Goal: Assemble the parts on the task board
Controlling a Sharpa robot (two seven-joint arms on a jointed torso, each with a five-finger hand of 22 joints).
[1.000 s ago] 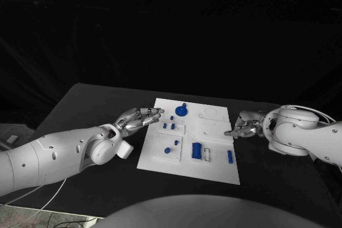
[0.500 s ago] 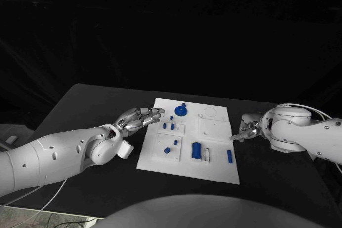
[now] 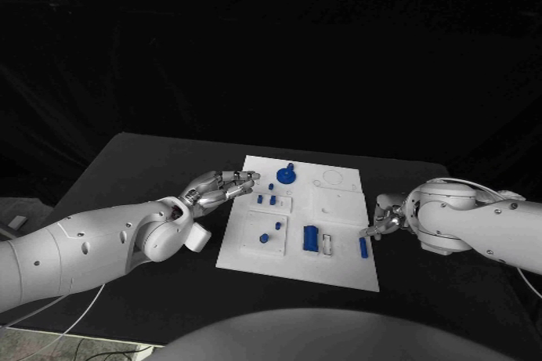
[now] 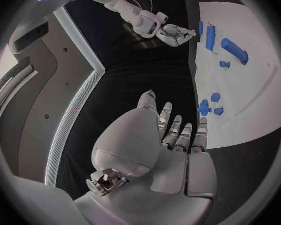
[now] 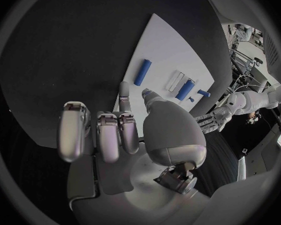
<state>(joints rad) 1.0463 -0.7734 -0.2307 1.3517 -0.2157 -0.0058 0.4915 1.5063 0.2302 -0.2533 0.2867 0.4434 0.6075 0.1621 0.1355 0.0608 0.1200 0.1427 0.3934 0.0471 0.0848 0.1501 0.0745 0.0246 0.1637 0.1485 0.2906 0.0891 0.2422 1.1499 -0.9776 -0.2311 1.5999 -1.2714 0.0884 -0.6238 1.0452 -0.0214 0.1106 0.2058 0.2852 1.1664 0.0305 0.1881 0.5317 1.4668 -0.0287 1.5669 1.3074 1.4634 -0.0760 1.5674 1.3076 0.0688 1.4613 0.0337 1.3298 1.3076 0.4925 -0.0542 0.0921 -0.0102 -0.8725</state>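
Plainly unlabelled white task board [image 3: 339, 268], blue parts [image 3: 311, 237], no writing legible

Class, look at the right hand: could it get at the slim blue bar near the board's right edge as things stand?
Probably yes: the right hand hovers empty beside the slim blue bar, with nothing between them.

From the head camera you look down across the black table [image 3: 147, 161], with the white task board [image 3: 339, 200] at centre and an arm entering from each side. Your left wrist camera sits close behind the left hand [image 4: 172, 150], facing the board's edge and the far right hand [image 4: 175, 34]. Your right wrist camera, behind its own hand, shares that board.
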